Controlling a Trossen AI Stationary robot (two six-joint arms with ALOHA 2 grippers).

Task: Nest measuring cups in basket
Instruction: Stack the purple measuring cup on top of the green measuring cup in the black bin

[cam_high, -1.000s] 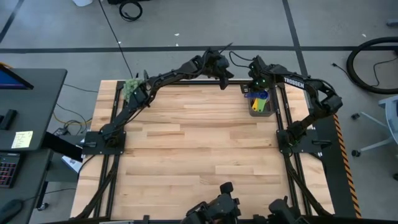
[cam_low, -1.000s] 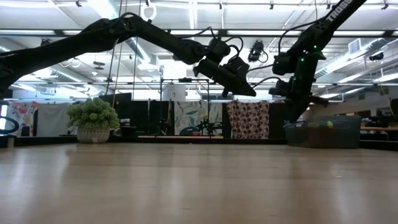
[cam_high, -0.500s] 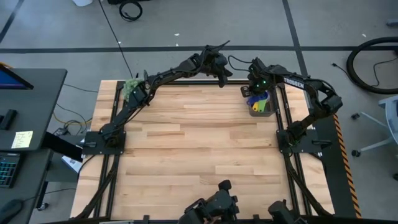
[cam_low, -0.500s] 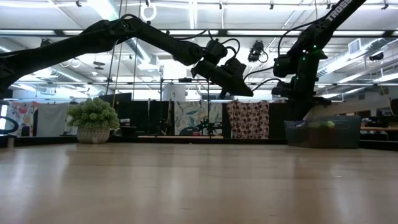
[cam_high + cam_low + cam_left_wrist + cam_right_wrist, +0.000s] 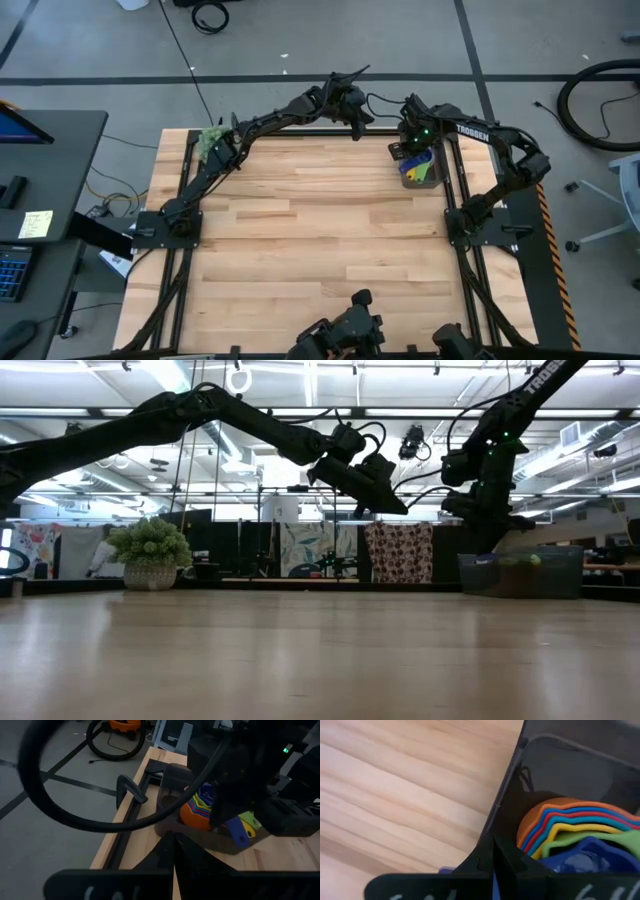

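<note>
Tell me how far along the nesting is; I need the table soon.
Nearly done: the measuring cups sit nested, orange outermost, inside the basket. The right hand hovers over them; its grip is unclear. The left hand waits nearby. Only withdrawing seems left.

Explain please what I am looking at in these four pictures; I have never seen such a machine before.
This is a robot with two dark arms at a wooden table. One picture looks down from above, one looks level across the tabletop, and two come from cameras on the arms' wrists. At the table's far right corner stands a dark grey basket holding a nested stack of coloured measuring cups, orange outermost. The right gripper hangs just above the basket; whether it grips a cup cannot be seen. The left gripper hovers in the air to the basket's left, shut and holding nothing. A fuzzy green plant sits at the far left corner.
</note>
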